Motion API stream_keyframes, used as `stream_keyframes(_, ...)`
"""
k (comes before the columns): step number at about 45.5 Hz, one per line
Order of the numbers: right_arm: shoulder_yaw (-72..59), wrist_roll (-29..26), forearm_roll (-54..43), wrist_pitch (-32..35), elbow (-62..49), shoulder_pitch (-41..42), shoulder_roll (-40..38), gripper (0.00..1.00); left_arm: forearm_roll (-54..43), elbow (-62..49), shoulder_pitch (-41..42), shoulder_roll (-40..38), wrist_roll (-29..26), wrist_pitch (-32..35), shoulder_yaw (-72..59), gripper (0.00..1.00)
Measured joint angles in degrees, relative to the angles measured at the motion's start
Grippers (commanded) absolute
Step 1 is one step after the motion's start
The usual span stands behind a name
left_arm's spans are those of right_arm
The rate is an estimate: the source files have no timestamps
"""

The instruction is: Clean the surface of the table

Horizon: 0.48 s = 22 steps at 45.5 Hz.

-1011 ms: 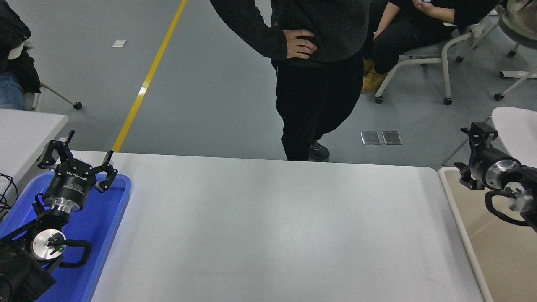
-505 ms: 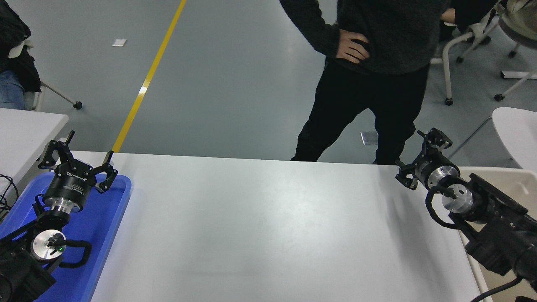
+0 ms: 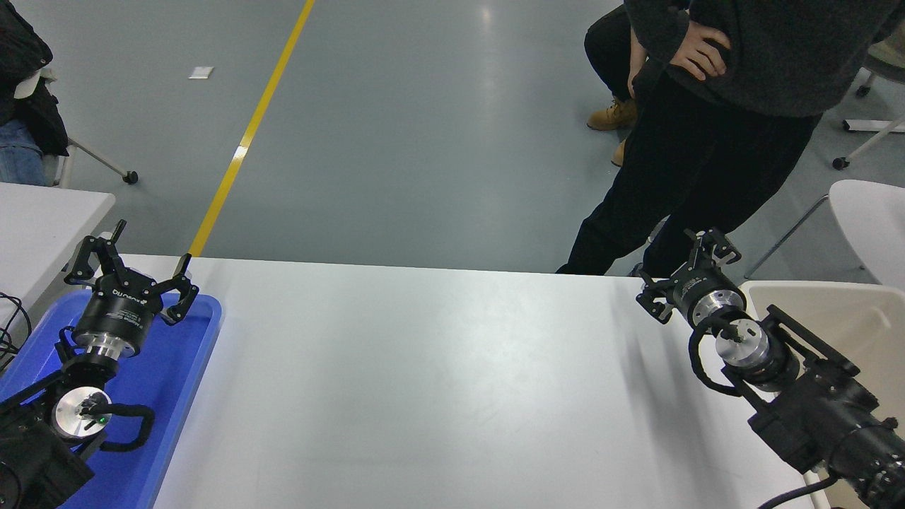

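**A:** Matte white laminate, that's what we're dealing with. The table surface (image 3: 452, 382) fills the whole near and middle of the view, and we can't spot a crumb or a cloth on it anywhere.

**B:** Yeah, we'd guess it's rigid, heavy and a bit slick, so nothing to grab really. It'd want a flat press-and-sweep, and we see no wipe in either gripper.

**A:** At near left we've got the blue tray (image 3: 201, 353) sitting on the tabletop, with the left gripper (image 3: 134, 272) parked over it, jaws spread wide and holding nothing.

**B:** Over on the other side, the right gripper (image 3: 684, 272) hovers at the table's far right edge, beside the beige bin (image 3: 813, 311). Its fingers look spread too, and empty.

**A:** Beyond the far edge a person (image 3: 707, 141) stands on the grey floor, hand on hip, with a yellow floor line (image 3: 247, 134) running off at far left.
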Motion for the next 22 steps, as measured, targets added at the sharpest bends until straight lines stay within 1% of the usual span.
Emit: stream_keyframes(22,-2.18,1.85,-0.62,0.44,0.40,-0.08,0.14,1.00,0.00,-0.03,0.00,0.01,0.00,0.03,-0.01,1.00)
